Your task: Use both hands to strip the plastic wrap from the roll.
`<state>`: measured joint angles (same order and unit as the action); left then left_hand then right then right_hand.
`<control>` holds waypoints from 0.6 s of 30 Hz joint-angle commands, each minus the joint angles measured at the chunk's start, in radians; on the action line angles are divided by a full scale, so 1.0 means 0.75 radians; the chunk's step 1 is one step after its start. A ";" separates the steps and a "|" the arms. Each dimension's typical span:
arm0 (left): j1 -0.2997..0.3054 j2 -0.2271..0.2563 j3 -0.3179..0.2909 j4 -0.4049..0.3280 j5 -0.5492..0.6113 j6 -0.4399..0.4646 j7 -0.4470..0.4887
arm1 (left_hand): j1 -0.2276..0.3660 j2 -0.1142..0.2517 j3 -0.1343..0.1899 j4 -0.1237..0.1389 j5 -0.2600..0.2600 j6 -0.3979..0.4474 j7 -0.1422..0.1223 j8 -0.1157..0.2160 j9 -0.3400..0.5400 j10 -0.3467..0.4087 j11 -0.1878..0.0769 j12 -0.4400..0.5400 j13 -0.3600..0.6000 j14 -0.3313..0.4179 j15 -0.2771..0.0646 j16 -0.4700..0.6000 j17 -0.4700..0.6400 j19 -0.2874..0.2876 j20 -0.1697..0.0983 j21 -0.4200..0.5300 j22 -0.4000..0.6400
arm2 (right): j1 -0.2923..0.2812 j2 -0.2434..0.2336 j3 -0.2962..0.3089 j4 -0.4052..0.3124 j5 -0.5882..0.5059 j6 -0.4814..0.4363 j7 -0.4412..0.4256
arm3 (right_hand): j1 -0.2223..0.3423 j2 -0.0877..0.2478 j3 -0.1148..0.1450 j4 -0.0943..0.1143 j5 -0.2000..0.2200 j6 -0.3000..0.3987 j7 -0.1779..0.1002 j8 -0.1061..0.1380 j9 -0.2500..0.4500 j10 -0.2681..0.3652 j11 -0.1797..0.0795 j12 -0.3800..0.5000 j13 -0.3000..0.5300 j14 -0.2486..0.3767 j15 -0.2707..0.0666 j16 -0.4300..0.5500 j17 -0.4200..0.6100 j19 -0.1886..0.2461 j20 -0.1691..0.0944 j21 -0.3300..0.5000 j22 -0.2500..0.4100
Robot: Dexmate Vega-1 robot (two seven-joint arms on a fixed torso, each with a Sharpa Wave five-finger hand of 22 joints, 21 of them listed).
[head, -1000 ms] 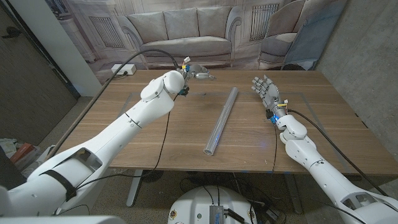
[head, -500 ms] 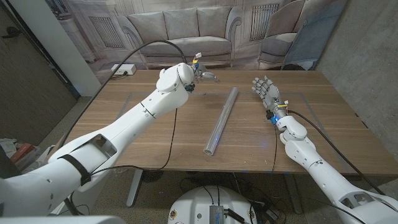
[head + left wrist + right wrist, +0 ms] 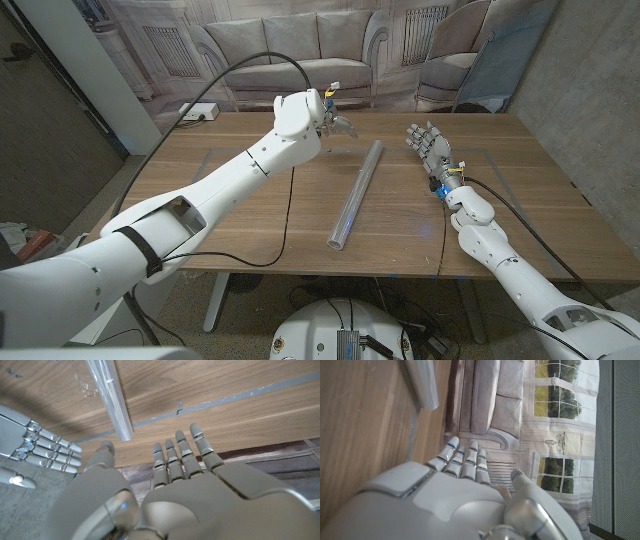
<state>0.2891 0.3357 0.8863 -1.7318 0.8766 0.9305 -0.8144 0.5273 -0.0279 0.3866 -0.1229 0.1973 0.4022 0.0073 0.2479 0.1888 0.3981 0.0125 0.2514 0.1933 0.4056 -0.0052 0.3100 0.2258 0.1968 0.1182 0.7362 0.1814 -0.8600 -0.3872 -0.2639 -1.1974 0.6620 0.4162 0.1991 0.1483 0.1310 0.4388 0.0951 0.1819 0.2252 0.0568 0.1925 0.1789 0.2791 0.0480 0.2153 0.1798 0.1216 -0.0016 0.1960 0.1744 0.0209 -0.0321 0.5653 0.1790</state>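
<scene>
Hovering my left hand [image 3: 333,122] beyond the far end of the roll [image 3: 358,192], I have its fingers [image 3: 182,455] spread and holding nothing. The roll lies lengthwise mid-surface, wrap on, between both hands. My right hand [image 3: 426,147] stands near its far end, fingers [image 3: 462,460] extended, empty too. Risk as I judge it: the round tube rolls away if one hand touches before the other pins it. The wooden surface [image 3: 250,220] bears grey tape lines; a printed sofa backdrop [image 3: 300,45] hangs behind.
</scene>
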 commanded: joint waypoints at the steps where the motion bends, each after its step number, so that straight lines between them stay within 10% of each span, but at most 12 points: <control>1: -0.092 -0.109 0.059 0.149 0.192 -0.026 -0.234 | 0.021 0.004 0.009 -0.003 0.002 0.026 -0.001 0.008 0.004 0.023 0.003 0.010 0.004 0.015 -0.007 0.009 0.006 0.015 -0.001 0.002 0.004 | 0.018 0.021 0.014 0.047 0.022 0.018 0.052 | 0.014 0.050 -0.007 -0.003 0.001 0.017 0.004 -0.002 0.005 0.015 0.000 0.002 0.003 0.010 0.000 -0.001 0.005 0.012 -0.037 -0.003 0.004; 18: -0.141 -0.307 0.054 0.391 0.486 -0.210 -0.432 | 0.053 0.010 0.014 -0.006 -0.003 0.182 -0.013 0.035 0.007 0.180 -0.031 0.028 0.012 0.108 -0.037 0.048 0.022 0.094 -0.010 0.011 0.004 | 0.042 0.060 0.042 0.118 0.053 0.047 0.126 | 0.015 0.049 -0.010 -0.003 0.001 0.022 0.003 -0.001 0.005 0.022 -0.002 0.002 0.004 0.015 -0.001 -0.001 0.004 0.020 -0.037 -0.007 0.004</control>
<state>0.2039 0.1933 0.9317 -1.5455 1.1118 0.8510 -1.0466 0.5592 -0.0139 0.3936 -0.1241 0.1973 0.5188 -0.0015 0.2670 0.1887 0.5211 -0.0072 0.2669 0.1980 0.4753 -0.0285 0.3370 0.2396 0.2519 0.1127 0.7399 0.1814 -0.8389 -0.3597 -0.2446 -1.1416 0.6876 0.4381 0.2609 0.1483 0.1310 0.4332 0.0895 0.1819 0.2341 0.0589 0.1925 0.1789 0.2882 0.0460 0.2153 0.1797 0.1216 -0.0016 0.1960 0.1744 0.0300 -0.0340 0.5654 0.1790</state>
